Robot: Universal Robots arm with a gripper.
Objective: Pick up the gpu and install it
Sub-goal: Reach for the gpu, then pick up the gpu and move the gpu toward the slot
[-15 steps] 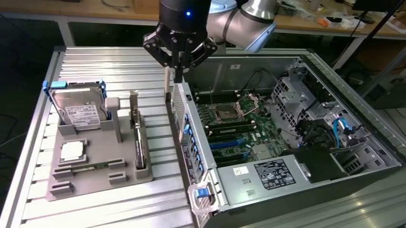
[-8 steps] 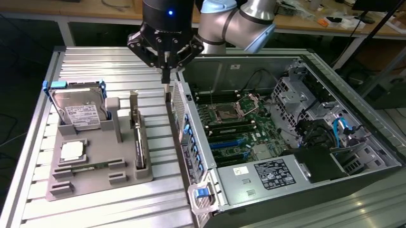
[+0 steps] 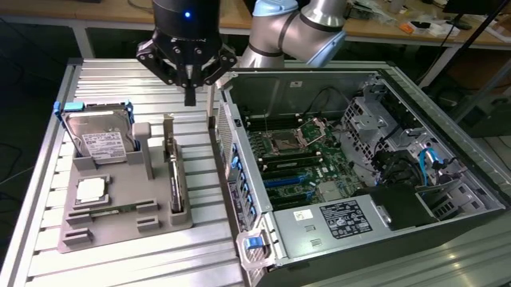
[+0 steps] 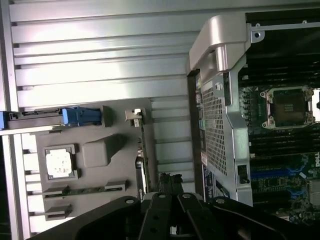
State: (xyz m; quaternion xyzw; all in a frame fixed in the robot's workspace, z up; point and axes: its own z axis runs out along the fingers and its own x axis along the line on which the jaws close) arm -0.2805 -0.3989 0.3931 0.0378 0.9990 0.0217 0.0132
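Note:
The gpu is a thin dark card with a silver end bracket. It stands on its edge in a slot at the exterior view's right side of the grey holder tray. My gripper hangs above the table behind the tray, between it and the open computer case, well above the card. Its fingers are shut together with nothing between them. In the wrist view the gpu appears edge-on beside the gripper.
The holder tray also carries a silver hard drive in a blue frame, a processor chip and a green memory stick. The case lies open with its motherboard exposed. The ribbed metal table surrounds both.

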